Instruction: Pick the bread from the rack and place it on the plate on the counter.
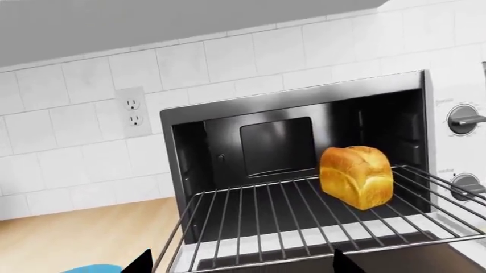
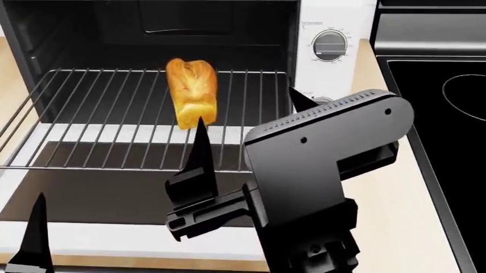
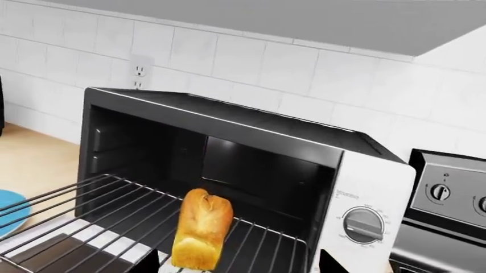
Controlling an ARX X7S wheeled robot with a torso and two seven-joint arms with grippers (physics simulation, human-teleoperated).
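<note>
All three views near, sharing the bread (image 2: 192,91).

right claw (image 2: 244,122): matte black, thin pointed tapering fingers (image 2: 199,156), boxy angular wrist housing, small round screw holes, ribbed edge.

Everything I see is evenly and brightly lit, sharp edge to edge, with no blur or bending. The toaster oven (image 2: 152,34) cavity stays dark, with faint reflections on its back wall. The bread (image 2: 192,91) glows warm; the tiled wall (image 1: 76,114) looks soft, nearly shadowless.
</note>
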